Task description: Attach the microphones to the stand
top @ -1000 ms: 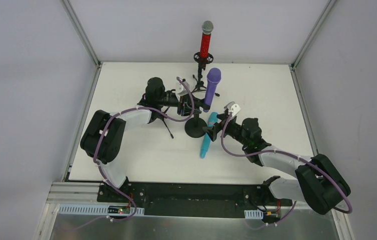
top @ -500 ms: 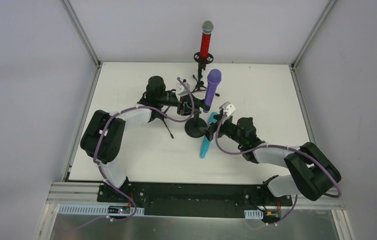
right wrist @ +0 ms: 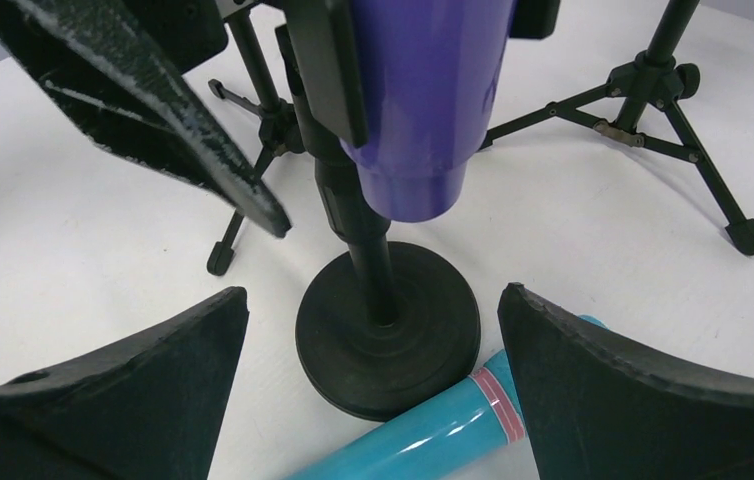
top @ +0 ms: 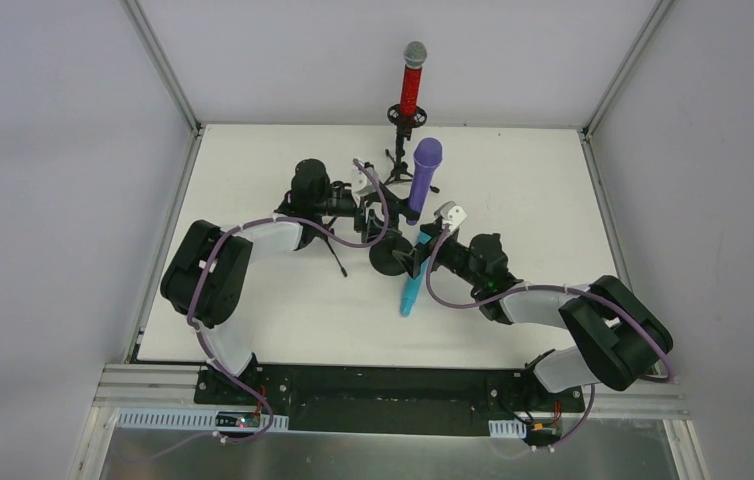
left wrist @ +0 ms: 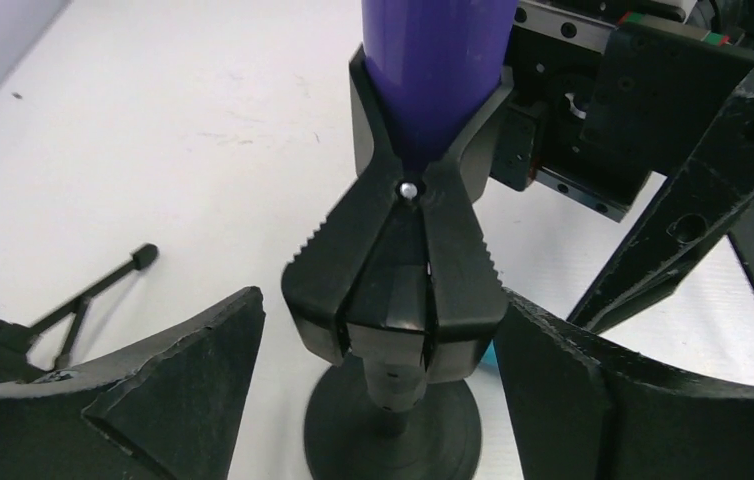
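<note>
The purple microphone stands upright in the black clip of the round-base stand. My left gripper is open, one finger on each side of the clip's levers, touching nothing. The cyan microphone with its pink ring lies on the table against the stand's round base. My right gripper is open just above base and cyan microphone, its right finger over the ring end. At the back, the red microphone stands in a tripod stand.
A tripod's black legs spread on the table behind the round base. Another thin tripod leg lies to the left of my left gripper. White walls and aluminium posts close in the table.
My left gripper has opened and now stands wide around the clip. My right arm has moved left and forward, close to the stand's base. The microphones have not moved.
</note>
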`<action>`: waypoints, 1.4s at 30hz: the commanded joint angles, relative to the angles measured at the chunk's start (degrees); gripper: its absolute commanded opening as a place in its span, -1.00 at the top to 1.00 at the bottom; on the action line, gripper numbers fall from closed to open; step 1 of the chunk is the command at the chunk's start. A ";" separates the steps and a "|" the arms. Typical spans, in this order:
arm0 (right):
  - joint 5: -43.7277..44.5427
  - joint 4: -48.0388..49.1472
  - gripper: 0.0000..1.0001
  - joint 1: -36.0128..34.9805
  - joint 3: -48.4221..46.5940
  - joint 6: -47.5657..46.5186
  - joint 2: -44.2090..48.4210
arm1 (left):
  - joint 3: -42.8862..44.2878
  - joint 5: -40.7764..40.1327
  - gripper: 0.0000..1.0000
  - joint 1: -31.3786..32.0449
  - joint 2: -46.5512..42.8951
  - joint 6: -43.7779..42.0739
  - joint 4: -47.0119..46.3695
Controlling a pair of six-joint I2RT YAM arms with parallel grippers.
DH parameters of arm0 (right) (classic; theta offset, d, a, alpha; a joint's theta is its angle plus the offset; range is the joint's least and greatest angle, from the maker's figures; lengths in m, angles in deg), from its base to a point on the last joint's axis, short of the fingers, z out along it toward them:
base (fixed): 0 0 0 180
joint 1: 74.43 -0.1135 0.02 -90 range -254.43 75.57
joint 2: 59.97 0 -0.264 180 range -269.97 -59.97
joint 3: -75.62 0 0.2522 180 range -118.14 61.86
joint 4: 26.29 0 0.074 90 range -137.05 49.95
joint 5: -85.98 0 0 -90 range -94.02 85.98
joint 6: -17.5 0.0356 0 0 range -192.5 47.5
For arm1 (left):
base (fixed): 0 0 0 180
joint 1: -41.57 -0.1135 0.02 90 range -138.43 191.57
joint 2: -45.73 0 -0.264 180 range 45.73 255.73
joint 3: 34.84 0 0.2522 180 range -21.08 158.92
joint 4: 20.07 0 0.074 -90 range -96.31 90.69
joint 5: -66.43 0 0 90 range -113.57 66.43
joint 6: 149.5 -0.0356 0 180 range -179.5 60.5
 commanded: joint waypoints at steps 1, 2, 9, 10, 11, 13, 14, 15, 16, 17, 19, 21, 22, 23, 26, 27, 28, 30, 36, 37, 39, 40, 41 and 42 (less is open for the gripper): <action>0.50 5.00 -0.99 -0.30 -0.62 -0.62 -0.18 | -0.92 0.11 -0.48 0.00 -0.15 6.95 -13.87; 0.55 5.04 -0.99 -0.31 -0.58 -0.58 -0.24 | -1.36 -0.32 -0.40 -0.01 0.20 7.66 -15.93; 0.90 5.27 -0.99 -0.35 -0.40 -1.04 -0.15 | -1.06 0.91 0.03 -0.10 0.69 6.40 -14.17; 0.82 5.23 -0.99 -0.36 -0.47 -1.06 -0.34 | -0.94 1.10 0.08 -0.10 0.73 6.12 -13.66; 0.75 5.23 -0.99 -0.30 -0.56 -0.94 -0.58 | -0.76 1.39 0.14 -0.10 0.67 5.52 -12.73; 0.54 5.77 -0.99 -0.36 -0.66 -0.63 -1.37 | -0.56 2.01 0.22 -0.08 0.44 3.88 -10.53; 0.51 6.54 -0.99 -0.35 -0.62 -0.39 -1.84 | -0.34 2.44 0.27 -0.09 0.33 3.07 -9.36; 0.47 7.43 -0.99 -0.32 -0.51 -0.21 -2.47 | -0.22 2.92 0.31 -0.10 0.19 2.18 -8.31; 0.44 8.68 -0.99 -0.30 -0.42 -0.18 -3.08 | -0.08 3.39 0.34 -0.10 0.05 1.40 -7.48; 0.54 9.73 -0.99 -0.29 -0.29 -0.11 -3.69 | -0.05 3.94 0.38 -0.10 0.04 0.72 -6.94; 0.87 12.08 -0.99 -0.31 -0.02 -0.10 -4.96 | 0.47 4.86 0.49 -0.10 0.18 0.03 -6.01; 0.89 15.16 -0.99 -0.30 0.40 0.07 -6.64 | 1.05 4.82 1.00 -0.02 0.34 0.12 -5.39; 1.23 17.45 -0.99 -0.43 0.72 0.09 -7.50 | 1.13 4.47 1.00 -0.08 0.41 0.40 -5.48; 1.59 19.51 -0.99 -0.52 0.96 0.15 -8.90 | 0.88 4.32 1.00 -0.07 0.35 0.46 -5.72; 3.45 26.09 -0.99 -1.45 1.37 -0.45 -12.28 | 0.07 3.19 1.00 0.03 0.17 1.58 -7.60; 4.18 27.64 -0.99 -1.89 1.32 -1.08 -13.39 | -0.06 2.94 1.00 -0.05 0.19 2.29 -8.54; 4.75 27.87 -0.99 -2.46 0.87 -1.80 -14.17 | 0.00 2.75 1.00 0.16 0.21 3.15 -9.28; 6.25 27.91 -0.99 -3.87 0.13 -4.25 -15.43 | 0.07 2.42 1.00 0.32 0.22 4.55 -10.48; 18.07 27.98 -0.97 -8.43 -2.79 -7.70 -18.27 | -0.91 -1.07 1.00 0.69 0.32 7.72 -14.86; 20.37 27.97 -0.92 -8.79 -3.62 -6.77 -18.86 | -1.01 -1.51 1.00 0.77 0.50 7.79 -15.55; 23.52 27.99 -0.81 -9.41 -4.54 -5.52 -19.98 | -1.14 -2.55 1.00 0.96 0.73 10.01 -16.66; 25.16 27.99 -0.74 -9.76 -4.94 -5.20 -20.44 | -1.27 -2.90 1.00 0.96 0.74 10.16 -17.00; 26.48 27.99 -0.67 -10.09 -5.26 -5.04 -21.09 | -1.32 -3.06 1.00 1.04 0.74 10.18 -17.27; 27.59 27.99 -0.59 -10.46 -5.58 -5.06 -21.36 | -1.37 -3.14 1.00 1.12 0.74 10.26 -17.30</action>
